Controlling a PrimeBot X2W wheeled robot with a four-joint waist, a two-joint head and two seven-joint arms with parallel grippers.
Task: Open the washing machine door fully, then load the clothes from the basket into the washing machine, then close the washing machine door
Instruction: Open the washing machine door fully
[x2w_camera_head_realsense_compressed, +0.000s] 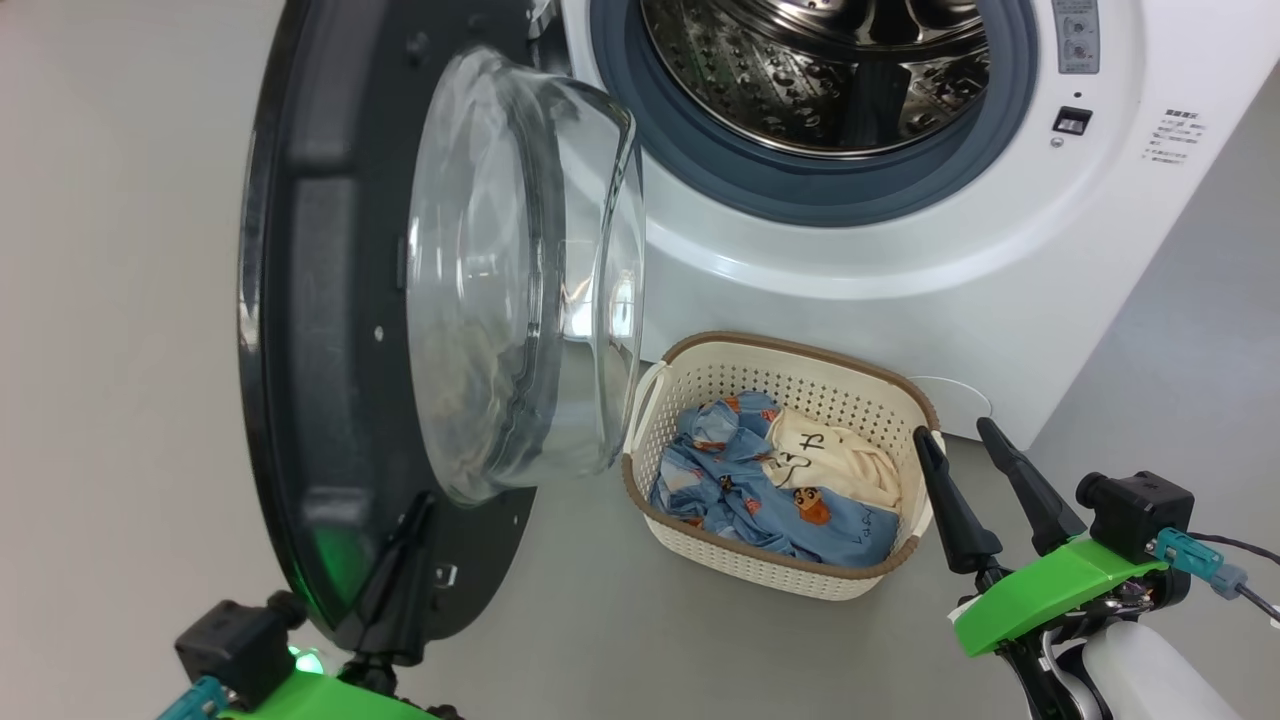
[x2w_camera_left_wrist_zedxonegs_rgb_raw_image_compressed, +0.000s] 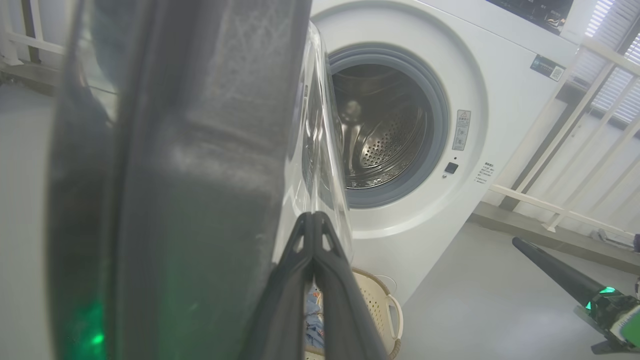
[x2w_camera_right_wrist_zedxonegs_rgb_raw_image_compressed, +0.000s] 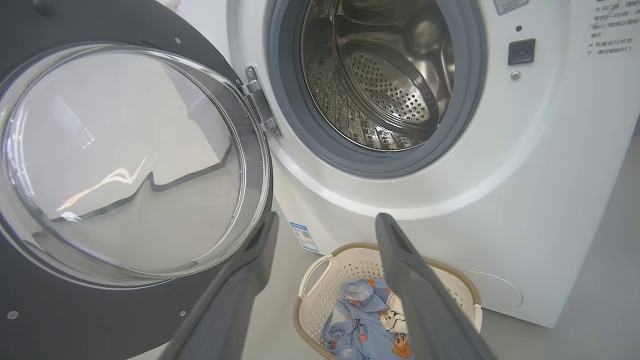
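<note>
Door (x2w_camera_head_realsense_compressed: 320, 300) open, clothes (x2w_camera_head_realsense_compressed: 730, 480) in bskt (x2w_camera_head_realsense_compressed: 800, 578)

Chinese print (x2w_camera_right_wrist_zedxonegs_rgb_raw_image_compressed: 609, 31) on the washing machine (x2w_camera_right_wrist_zedxonegs_rgb_raw_image_compressed: 550, 175) includes "请勿强制开门"; the blue label sticker (x2w_camera_right_wrist_zedxonegs_rgb_raw_image_compressed: 303, 236) is illegible.

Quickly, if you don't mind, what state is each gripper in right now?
Left gripper: shut, nothing held, close against the washing machine door.
Right gripper: open, empty, near the basket.

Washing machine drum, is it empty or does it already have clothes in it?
Empty, as far as it shows: only bare perforated steel inside the drum, and the clothes lie in the basket.
</note>
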